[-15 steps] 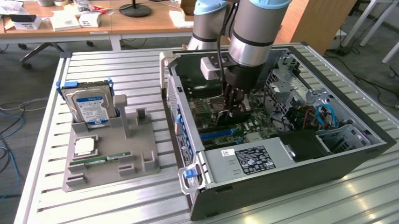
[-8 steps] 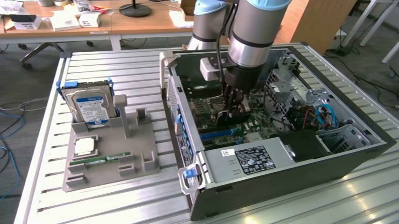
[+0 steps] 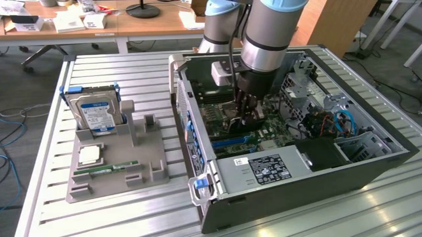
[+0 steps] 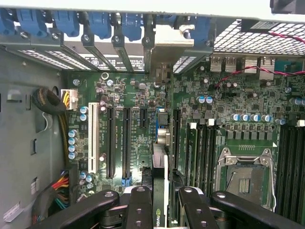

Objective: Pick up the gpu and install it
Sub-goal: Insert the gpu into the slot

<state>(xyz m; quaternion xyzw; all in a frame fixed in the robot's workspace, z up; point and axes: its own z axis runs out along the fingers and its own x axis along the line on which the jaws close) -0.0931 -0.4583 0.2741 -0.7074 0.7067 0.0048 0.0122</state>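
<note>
Slatted table [image 3: 118, 217], desks [image 3: 132, 27] behind; gpu [image 4: 159, 164] inside case [image 3: 297, 197]

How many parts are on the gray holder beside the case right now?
3: the hard drive stands upright at the far end of the holder, the CPU lies flat midway, the RAM stick lies just nearer the camera. Its posts may hide smaller items.

gpu [image 4: 160, 179] between fingers [image 4: 139, 210], over motherboard [image 4: 138, 95], inside computer case [image 3: 310, 197].
</note>
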